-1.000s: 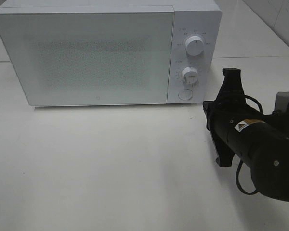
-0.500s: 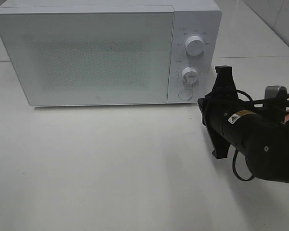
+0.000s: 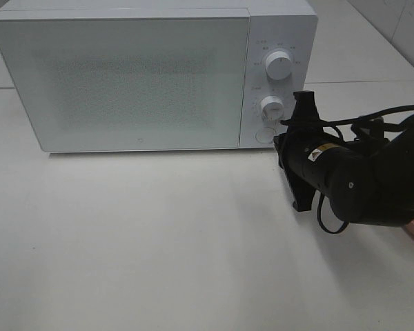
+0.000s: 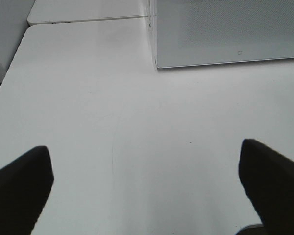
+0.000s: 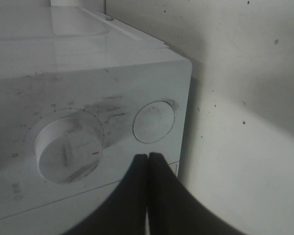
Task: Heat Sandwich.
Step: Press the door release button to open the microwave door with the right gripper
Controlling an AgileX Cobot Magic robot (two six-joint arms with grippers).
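The right gripper (image 5: pixel 148 156), jaws pressed together, points just beside the round button (image 5: pixel 154 122) of the white microwave (image 3: pixel 124 83); the left gripper (image 4: pixel 146 181) hangs spread wide above the tabletop (image 4: pixel 88 98).

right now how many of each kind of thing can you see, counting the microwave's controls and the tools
microwave: 1
knobs: 2, the upper knob and the lower knob
round button: 1
tools: 2, the left tool, open, and the right tool, shut
total: 6
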